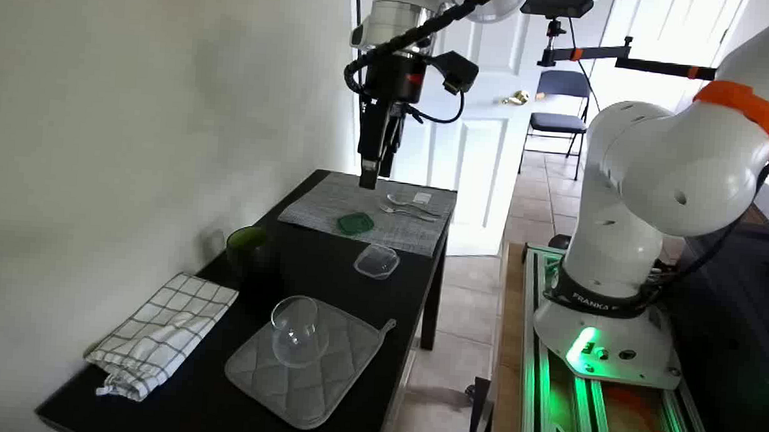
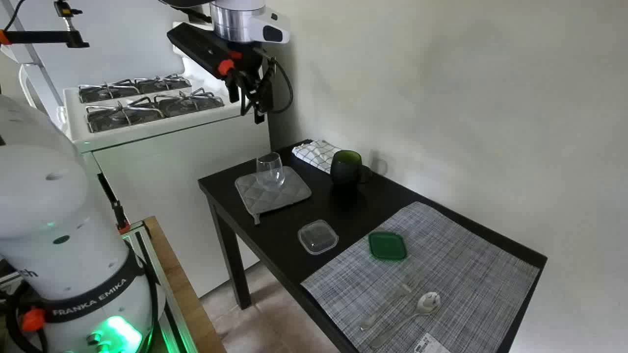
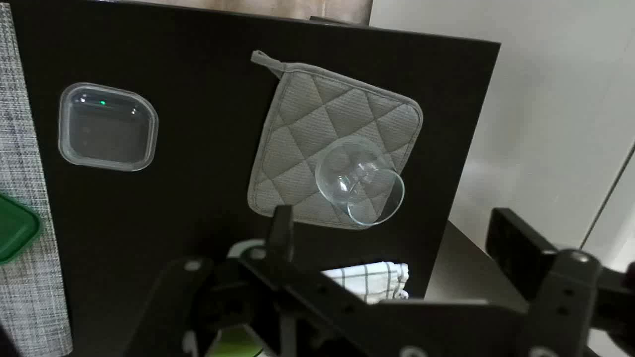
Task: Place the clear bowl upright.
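Grey quilted pot holder (image 3: 307, 131) on a black table (image 3: 203, 148) as landmark, with a hanging loop at a corner. Clear bowl (image 3: 108, 128), small and squarish, on the table off the loop side of the pot holder, near it but not touching. Probably mouth-down, base uppermost, though hard to confirm through see-through walls; turning over therefore probably yet to come. No long axis: four nearly equal sides, one roughly toward the pot holder.

Gripper (image 3: 397, 228) high above the table in both exterior views, by judgement roughly over the pot holder, exact spot uncertain. Wide-spread fingers, with nothing between. In the wrist view, bowl well out to the side of that gap, past the loop side of the pot holder. Line from finger to finger close to the direction from pot holder to bowl.

Next move, by judgement: sideways from above the pot holder, outward past its loop side, then down onto opposite walls of the bowl. Likely snag: upright drinking glass (image 2: 270, 172) on the pot holder, easy to clip in a low crossing. Beyond the bowl from the pot holder: woven placemat (image 2: 471, 264) with a green lid (image 2: 387, 245) on it.
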Action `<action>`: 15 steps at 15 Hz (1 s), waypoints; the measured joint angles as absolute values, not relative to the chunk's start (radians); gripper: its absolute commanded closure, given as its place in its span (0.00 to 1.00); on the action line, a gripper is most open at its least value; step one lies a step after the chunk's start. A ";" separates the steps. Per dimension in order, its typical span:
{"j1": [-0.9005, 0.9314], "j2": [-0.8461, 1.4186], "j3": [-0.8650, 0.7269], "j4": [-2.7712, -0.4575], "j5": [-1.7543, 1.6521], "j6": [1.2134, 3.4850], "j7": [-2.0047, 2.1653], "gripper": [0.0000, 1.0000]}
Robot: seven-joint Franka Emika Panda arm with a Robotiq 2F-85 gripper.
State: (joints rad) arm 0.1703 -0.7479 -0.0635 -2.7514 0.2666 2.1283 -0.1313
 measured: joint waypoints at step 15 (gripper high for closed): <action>-0.102 -0.526 -0.147 -2.748 0.186 2.206 -0.058 0.00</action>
